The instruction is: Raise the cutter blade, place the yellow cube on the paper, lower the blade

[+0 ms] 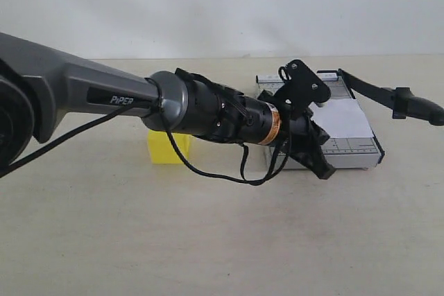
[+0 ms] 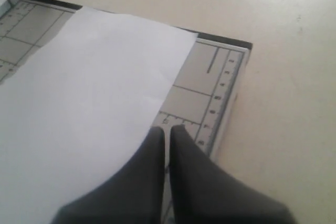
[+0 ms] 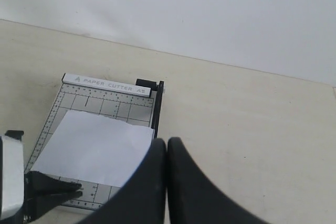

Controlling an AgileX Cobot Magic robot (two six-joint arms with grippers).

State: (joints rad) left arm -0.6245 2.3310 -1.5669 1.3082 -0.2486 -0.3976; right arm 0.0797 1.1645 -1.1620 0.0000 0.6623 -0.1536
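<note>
Hanging over the paper (image 2: 89, 93), left pincer (image 2: 167, 129) closed, empty.

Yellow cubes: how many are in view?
1. In the exterior view, the bright yellow cube sits on the table left of the grey trimmer board, partly hidden by the left arm, which could hide others.

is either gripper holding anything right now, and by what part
Nothing is held. The left gripper is shut at the paper edge; the right gripper is shut on nothing. The yellow cube lies untouched.

Bright, even light; soft wrist-view blur.
</note>
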